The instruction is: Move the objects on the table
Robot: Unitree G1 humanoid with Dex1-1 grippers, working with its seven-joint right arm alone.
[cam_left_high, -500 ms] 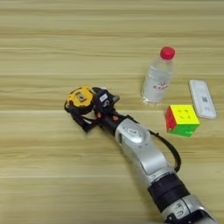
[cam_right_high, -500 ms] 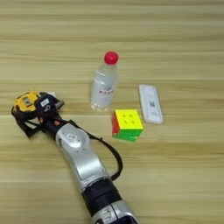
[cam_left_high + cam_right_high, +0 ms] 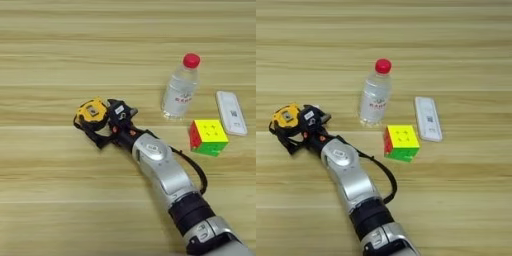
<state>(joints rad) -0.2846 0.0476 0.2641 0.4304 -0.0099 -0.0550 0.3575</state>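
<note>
The yellow-black tape measure (image 3: 92, 110) lies on the table (image 3: 55, 55) left of centre, one black finger of my right gripper curving below it. My right gripper (image 3: 108, 125) is open around the tape measure, with one finger on each side. The silver forearm (image 3: 162, 172) reaches in from the bottom right. A clear bottle with a red cap (image 3: 181, 89) stands upright at upper right. In front of the bottle sits the multicoloured puzzle cube (image 3: 207, 136). The flat white device (image 3: 231, 112) lies to the cube's upper right.
Light wooden planks run across the whole picture. The bottle (image 3: 376, 95), cube (image 3: 401, 142) and white device (image 3: 428, 118) cluster to the right of the forearm (image 3: 348, 172). A black cable (image 3: 387, 177) loops off the forearm.
</note>
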